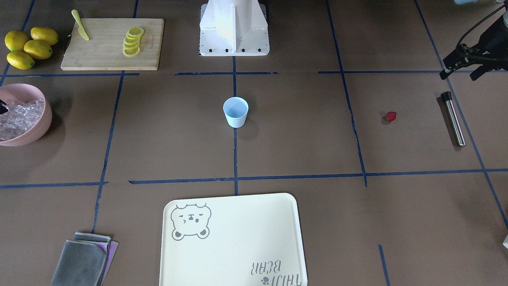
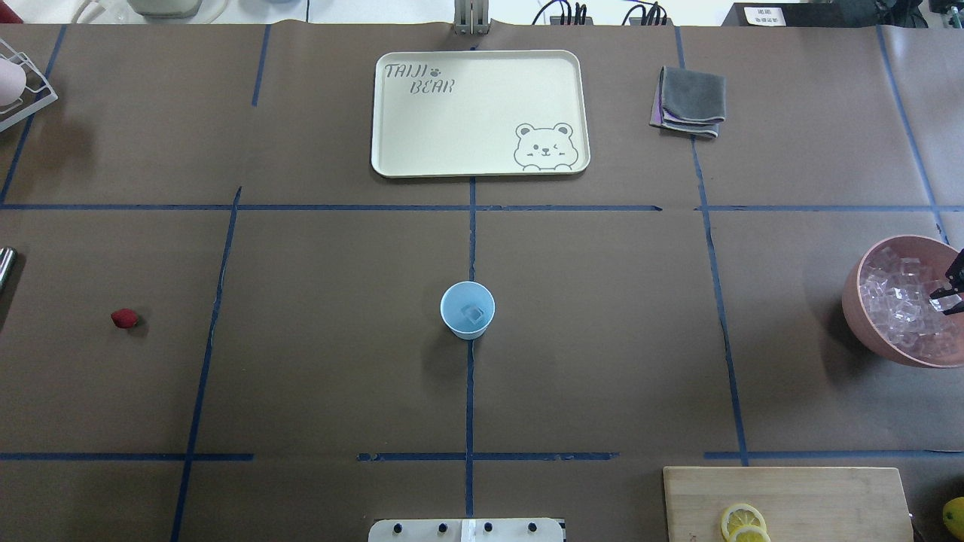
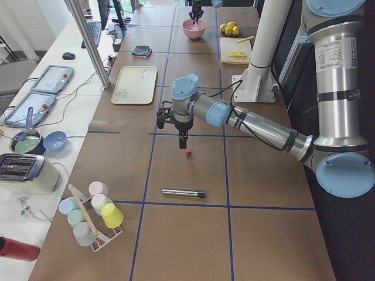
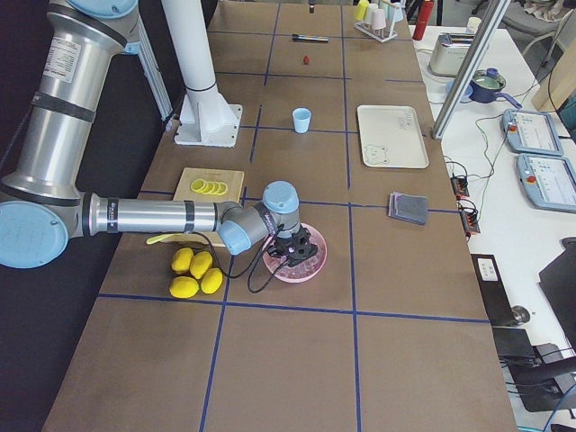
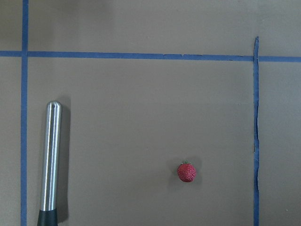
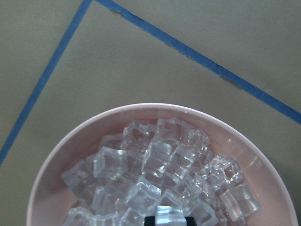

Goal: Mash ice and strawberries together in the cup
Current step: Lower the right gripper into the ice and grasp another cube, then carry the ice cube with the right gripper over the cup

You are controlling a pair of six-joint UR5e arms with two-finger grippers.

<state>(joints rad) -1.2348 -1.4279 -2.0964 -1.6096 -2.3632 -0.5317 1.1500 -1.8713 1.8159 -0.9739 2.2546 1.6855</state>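
The pale blue cup [image 2: 468,309] stands upright at the table's middle with one ice cube [image 2: 473,314] inside. More ice [image 6: 155,169] fills the pink bowl [image 2: 855,301] at the robot's right. My right gripper [image 2: 946,299] reaches into that bowl, shut on a cube [image 6: 169,214] held between its fingertips. The strawberry [image 5: 186,172] lies alone on the table at the left. My left gripper [image 1: 458,75] hovers open above the table near it, holding nothing. A steel muddler [image 5: 51,160] with a black handle lies left of the strawberry.
A cream tray [image 2: 392,113] sits at the far centre with folded grey cloths [image 2: 689,102] beside it. A cutting board [image 1: 103,51] with lemon slices [image 1: 132,41] and a yellow knife [image 1: 80,24] lies near the base. Whole lemons [image 1: 29,47] rest next to it.
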